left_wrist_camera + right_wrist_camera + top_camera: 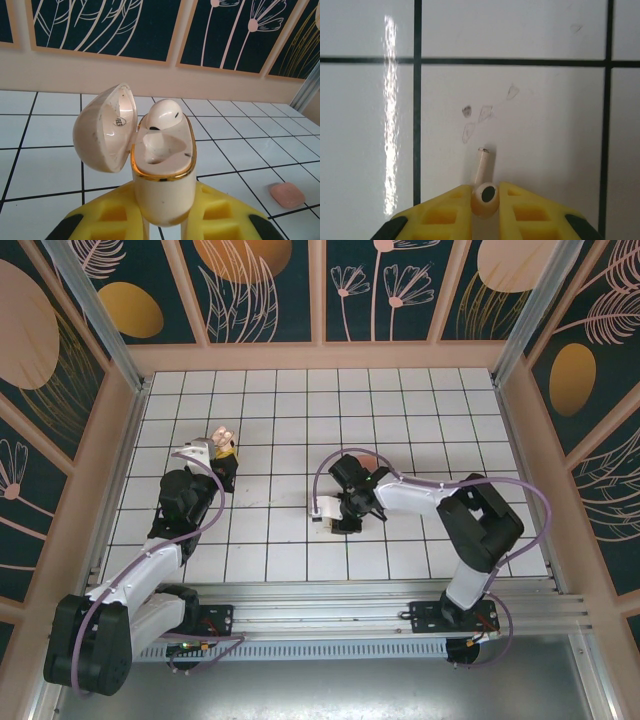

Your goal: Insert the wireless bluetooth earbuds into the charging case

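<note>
The right hand (485,204) pinches a tiny, light, probably slick bud (484,192) by its head, where it could squirt loose, while the left hand (162,220) clamps the open case (161,162) low down.

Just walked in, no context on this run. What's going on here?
Earbud loading, partway done. The left arm holds the open cream charging case upright in its shut jaws. One cream earbud sits in the far slot, and the near slot is empty. The right arm is down close to the tiles with another cream earbud pinched in its jaws. A salmon-pink case lies on the tiles off to the right.
</note>
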